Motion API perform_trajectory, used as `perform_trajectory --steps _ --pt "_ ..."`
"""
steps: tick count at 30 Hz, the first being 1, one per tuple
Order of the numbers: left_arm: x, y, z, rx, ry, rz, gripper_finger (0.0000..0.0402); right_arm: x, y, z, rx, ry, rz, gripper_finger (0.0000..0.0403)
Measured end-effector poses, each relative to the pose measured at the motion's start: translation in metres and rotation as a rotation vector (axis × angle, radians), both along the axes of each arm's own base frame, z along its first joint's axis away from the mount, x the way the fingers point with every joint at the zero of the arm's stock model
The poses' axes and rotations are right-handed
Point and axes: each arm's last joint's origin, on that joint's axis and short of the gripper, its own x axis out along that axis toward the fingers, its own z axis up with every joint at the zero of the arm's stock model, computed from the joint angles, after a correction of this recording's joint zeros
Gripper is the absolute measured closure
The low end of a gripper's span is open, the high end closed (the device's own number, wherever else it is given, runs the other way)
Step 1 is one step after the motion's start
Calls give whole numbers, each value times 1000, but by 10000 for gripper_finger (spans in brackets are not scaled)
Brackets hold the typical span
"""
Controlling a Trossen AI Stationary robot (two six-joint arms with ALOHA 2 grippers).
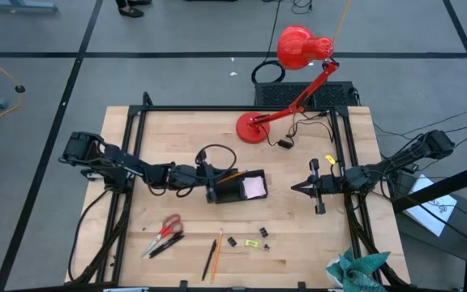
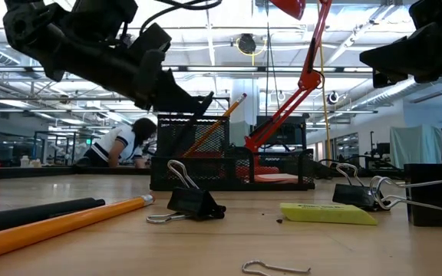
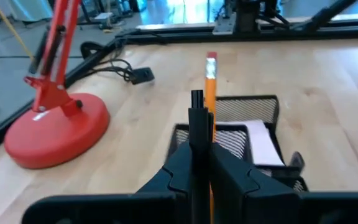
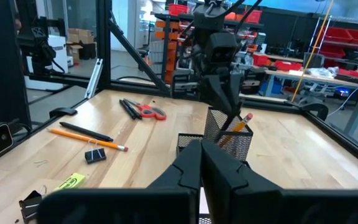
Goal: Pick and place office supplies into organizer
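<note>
The black mesh organizer (image 1: 237, 189) stands mid-table, with a pale pink sticky-note pad (image 1: 254, 188) in its tray part. An orange pencil (image 4: 240, 122) leans in its mesh cup (image 4: 229, 135). My left gripper (image 1: 212, 188) reaches in from the table's left, above the cup, shut on a dark pen (image 3: 196, 109). My right gripper (image 1: 297, 187) hovers shut to the organizer's right, pointing at it and touching nothing. Red-handled scissors (image 1: 169, 227), dark pens (image 1: 165, 244), an orange pencil (image 1: 218, 250) and a dark one (image 1: 208, 261) lie flat near the near edge. My left gripper pinches the dark pen between its two fingers, and the pen's end (image 3: 196, 98) sticks out past the fingertips (image 3: 185, 163). The fingers slant down from the table's left. The pen (image 4: 230, 107) is lifted, tilted, its lower end at the mesh cup's mouth beside the leaning pencil.
A red desk lamp stands on its base (image 1: 254, 127) beyond the organizer, with its cable and switch (image 1: 284, 143) nearby. Black binder clips (image 1: 232, 241) (image 1: 263, 233) and a yellow-green bit (image 1: 252, 242) lie near the front. A teal cloth (image 1: 359, 272) sits at the near right corner.
</note>
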Motion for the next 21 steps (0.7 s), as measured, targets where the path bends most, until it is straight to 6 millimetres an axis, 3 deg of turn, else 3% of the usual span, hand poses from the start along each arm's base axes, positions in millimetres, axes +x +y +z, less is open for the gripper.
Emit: perform_trajectory --steps 6,21 --pt "-1 0 -4 -6 48 -73 360 0 0 0 -19 -6 -1 399" --pt "0 7 -5 -50 49 -35 345 0 0 2 -17 -23 -2 399"
